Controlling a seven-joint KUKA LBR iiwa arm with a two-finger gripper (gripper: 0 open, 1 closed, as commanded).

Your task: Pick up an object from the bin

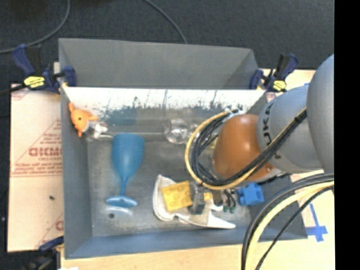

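The grey bin (152,66) has a few things in it; far to the left, up in the back corner, sits a small orange toy (79,118) that looks a bit like a fish. Just to its right a blue cup on a stem (126,165) lies flat on the bin floor; its round foot points to the front and its wide mouth points to the back. Behind the cup, along the back wall, lies a clear glass thing (177,131); its thin part reaches left toward the orange toy.

More to the right, near the front wall, lies a white crumpled thing (164,210) with a pointy end sticking out to the right; I cannot tell if it is cloth or paper. A flat yellow square (176,196) lies on top of it, like a little sponge.

The gripper (198,202) is low down at the right edge of this yellow square, very close to it or touching it; it is dark and partly hidden, so I cannot tell if it is open or closed, or if it has the square. Above the gripper is the robot's round orange cover (236,148) with black and yellow cables (194,151) looping round it. Just right of the gripper is a small blue block (250,194); I cannot tell if it is loose or part of the robot. The big grey arm (301,128) comes in from the right.
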